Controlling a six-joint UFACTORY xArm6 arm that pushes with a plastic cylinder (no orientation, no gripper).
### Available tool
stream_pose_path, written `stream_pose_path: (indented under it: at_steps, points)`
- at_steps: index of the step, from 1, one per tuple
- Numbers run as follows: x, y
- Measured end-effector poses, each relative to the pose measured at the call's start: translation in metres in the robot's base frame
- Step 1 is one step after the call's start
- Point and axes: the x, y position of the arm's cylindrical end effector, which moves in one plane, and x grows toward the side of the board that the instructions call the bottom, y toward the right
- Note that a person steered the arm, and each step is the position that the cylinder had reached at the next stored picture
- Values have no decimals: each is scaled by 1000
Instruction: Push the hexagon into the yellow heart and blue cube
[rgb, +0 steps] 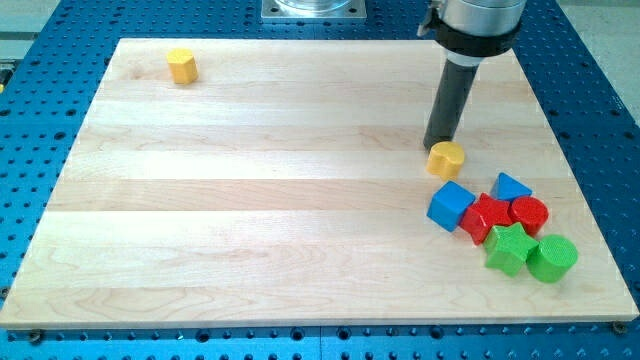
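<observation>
A yellow hexagon (181, 66) stands alone near the board's top left corner. A yellow heart (447, 158) lies at the view's right, and a blue cube (451, 205) sits just below it with a small gap between them. My tip (438, 147) rests at the heart's upper left edge, touching or nearly touching it. The tip is far to the right of the hexagon.
A cluster lies right of the blue cube: a red star-like block (487, 217), a blue triangular block (512, 187), a red cylinder (529, 213), a green star (508, 249) and a green cylinder (552, 258). The wooden board (260, 200) lies on a blue perforated table.
</observation>
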Motion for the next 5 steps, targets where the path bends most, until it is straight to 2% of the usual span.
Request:
stream_pose_path:
  at_steps: [1, 2, 3, 4, 5]
  points:
    - [39, -12]
    - [8, -68]
    - [-23, -205]
    - [-96, -302]
    - [-112, -337]
